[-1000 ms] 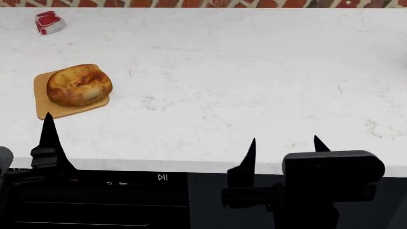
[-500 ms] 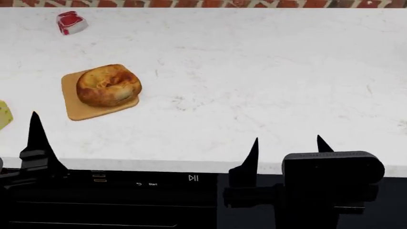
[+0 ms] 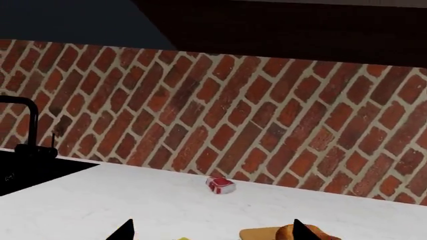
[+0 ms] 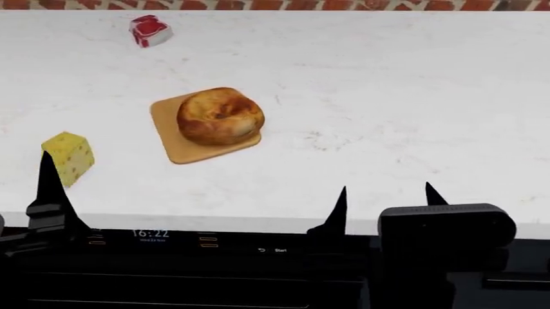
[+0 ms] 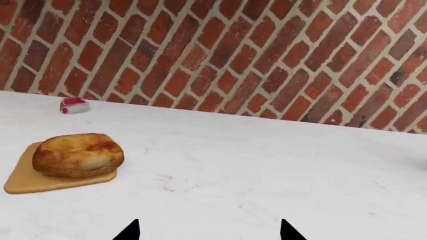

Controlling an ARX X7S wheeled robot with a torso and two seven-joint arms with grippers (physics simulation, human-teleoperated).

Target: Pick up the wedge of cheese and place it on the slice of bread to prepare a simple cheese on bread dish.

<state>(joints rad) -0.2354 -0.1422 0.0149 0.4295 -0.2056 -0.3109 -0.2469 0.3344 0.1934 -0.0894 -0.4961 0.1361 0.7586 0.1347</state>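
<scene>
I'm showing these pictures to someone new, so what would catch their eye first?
Probably the bread, a golden-brown round on a tan board left of centre on the white counter. Next the yellow cheese, nearer the front edge at far left, just beyond the left gripper, and the red-and-white meat by the brick wall.

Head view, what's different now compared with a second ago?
The view swung left: the slice of bread on its board and the meat chunk slid rightward in frame, and the wedge of cheese came into sight. Nothing was grasped. Both grippers stayed low at the counter edge, jaws apart.
</scene>
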